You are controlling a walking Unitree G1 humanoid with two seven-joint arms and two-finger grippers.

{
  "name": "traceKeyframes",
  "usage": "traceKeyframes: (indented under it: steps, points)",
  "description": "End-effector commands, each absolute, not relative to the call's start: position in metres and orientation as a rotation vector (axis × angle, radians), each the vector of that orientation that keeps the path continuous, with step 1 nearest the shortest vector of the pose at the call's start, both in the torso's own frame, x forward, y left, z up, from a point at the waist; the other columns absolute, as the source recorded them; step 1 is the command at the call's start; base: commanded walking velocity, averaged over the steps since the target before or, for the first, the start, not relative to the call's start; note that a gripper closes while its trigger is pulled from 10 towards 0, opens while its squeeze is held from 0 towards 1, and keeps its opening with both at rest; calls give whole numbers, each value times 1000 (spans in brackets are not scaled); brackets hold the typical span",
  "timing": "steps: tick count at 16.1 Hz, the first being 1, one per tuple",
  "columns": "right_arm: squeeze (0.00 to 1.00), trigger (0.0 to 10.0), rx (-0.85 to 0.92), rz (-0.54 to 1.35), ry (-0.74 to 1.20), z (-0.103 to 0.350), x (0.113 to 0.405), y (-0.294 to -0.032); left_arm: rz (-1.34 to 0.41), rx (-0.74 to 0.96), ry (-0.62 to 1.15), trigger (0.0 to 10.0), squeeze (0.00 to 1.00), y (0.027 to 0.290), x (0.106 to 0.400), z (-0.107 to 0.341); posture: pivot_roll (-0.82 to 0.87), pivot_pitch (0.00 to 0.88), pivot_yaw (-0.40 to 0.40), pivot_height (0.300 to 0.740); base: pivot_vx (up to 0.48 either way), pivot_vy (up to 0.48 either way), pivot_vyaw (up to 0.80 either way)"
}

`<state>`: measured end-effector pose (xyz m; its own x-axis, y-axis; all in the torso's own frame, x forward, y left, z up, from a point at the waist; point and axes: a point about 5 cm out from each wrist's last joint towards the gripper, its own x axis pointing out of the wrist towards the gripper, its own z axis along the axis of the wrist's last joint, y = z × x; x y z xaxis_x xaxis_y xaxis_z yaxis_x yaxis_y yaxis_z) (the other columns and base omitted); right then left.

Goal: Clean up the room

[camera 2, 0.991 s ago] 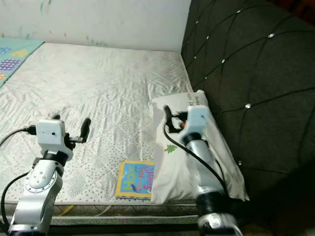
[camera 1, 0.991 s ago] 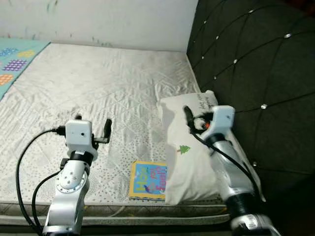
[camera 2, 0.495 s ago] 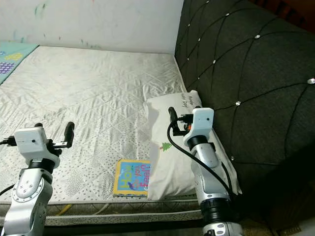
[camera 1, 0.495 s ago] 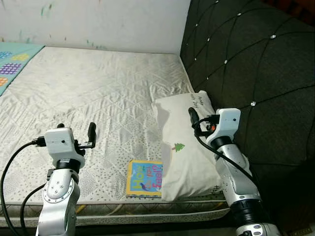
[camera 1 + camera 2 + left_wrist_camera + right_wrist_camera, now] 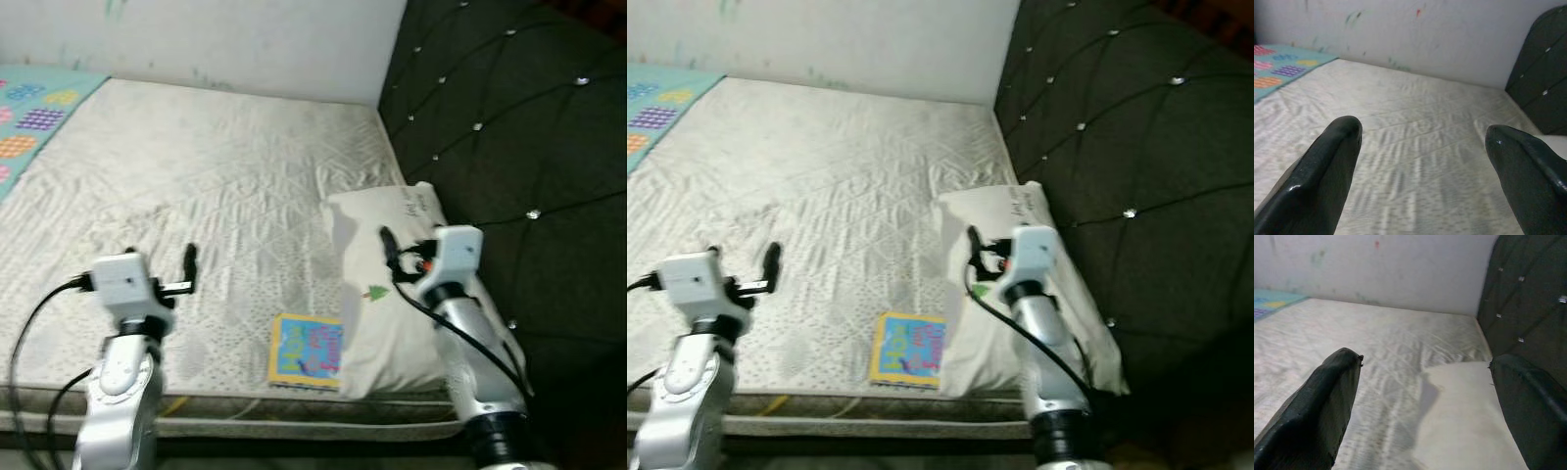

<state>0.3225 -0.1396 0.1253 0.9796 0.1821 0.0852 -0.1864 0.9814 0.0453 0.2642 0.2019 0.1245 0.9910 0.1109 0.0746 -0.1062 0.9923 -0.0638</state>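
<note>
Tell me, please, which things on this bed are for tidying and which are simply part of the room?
To tidy:
- colourful book, at the mattress's near edge
- white pillow, beside the headboard

Part of the room:
- mattress
- dark tufted headboard
- patterned mat

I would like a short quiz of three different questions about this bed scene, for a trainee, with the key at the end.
1. True or false: the colourful book lies on the mattress beside the pillow, near the bed's front edge.
2. Which pincer is above the pillow? A) left pincer B) right pincer C) both
3. Fill in: both pincers have their fingers ____ and hold nothing.

Key: 1 true; 2 B; 3 open. The pillow rests against the dark tufted headboard, and the left pincer hovers over bare mattress.
</note>
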Motion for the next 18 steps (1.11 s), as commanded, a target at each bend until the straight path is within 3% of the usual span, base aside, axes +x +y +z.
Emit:
traceKeyframes:
  steps: [1,18]
  points:
    - [0,10000,39,154,-80,127,321,-151,86,-72,-89,10000,0,195,266,129,-41,60,-78,740,0,398,0]
    - [0,10000,22,169,-88,130,323,-148,87,-86,-73,10000,0,193,271,132,-40,65,-75,740,0,427,0]
